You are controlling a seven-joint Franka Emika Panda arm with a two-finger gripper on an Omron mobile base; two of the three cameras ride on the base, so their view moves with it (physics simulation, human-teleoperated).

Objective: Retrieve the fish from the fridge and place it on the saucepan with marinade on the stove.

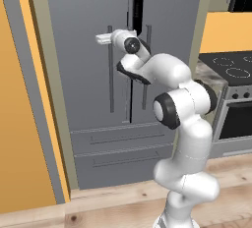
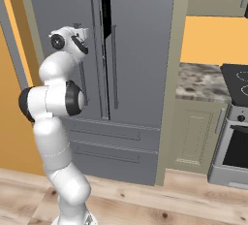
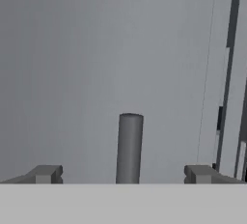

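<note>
Fish is not yet reachable: my guess is it lies inside the fridge (image 1: 93, 74), whose doors stand only a crack apart (dark slit, upper middle of the left base view).

My tool (image 3: 126, 175) is spread wide, gripping nothing. In the hand view its two tips sit low left and low right, with the top end of the left door's handle (image 3: 129, 148) rising between them, centred but not touched.

Left base view: tool at upper centre, at the top of that handle. Drawers (image 1: 123, 148) shut below. Stove (image 1: 231, 66) at the right edge, well apart from the fridge.

Handling judgement: handle is a stiff, slim, smooth bar; clamp squarely across it so it cannot slide, then pull along the door's arc. Fish should be small, light, probably slippery; take it across the mid-body, with gentle pressure.
</note>
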